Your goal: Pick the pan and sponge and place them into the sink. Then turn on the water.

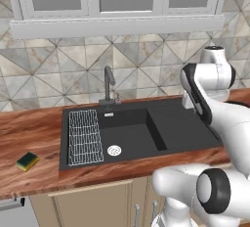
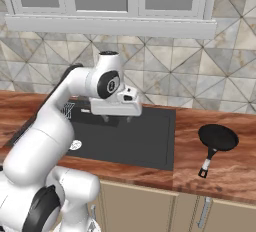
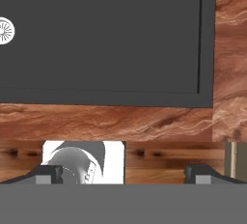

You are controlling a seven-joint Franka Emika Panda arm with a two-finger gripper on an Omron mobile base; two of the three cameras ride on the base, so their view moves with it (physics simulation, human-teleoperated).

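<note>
**Arm over sink, nothing picked**

Gripper (image 2: 119,119) hangs above the sink (image 2: 150,148), jaws wide apart and empty. Pan (image 2: 218,137) sits on the wooden counter (image 2: 225,176) right of the sink, handle toward the front edge. Sponge (image 1: 27,161) lies on the counter to the left. Judgement: pan rigid and fairly heavy, best taken along the handle near the bowl; sponge light and soft, pinched across its narrow sides.

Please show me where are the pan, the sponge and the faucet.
pan (image 2: 218,137): right base view, on its round bowl.
sponge (image 1: 27,161): left base view, on its green top.
faucet (image 1: 107,81): left base view, on its upright neck.
</note>
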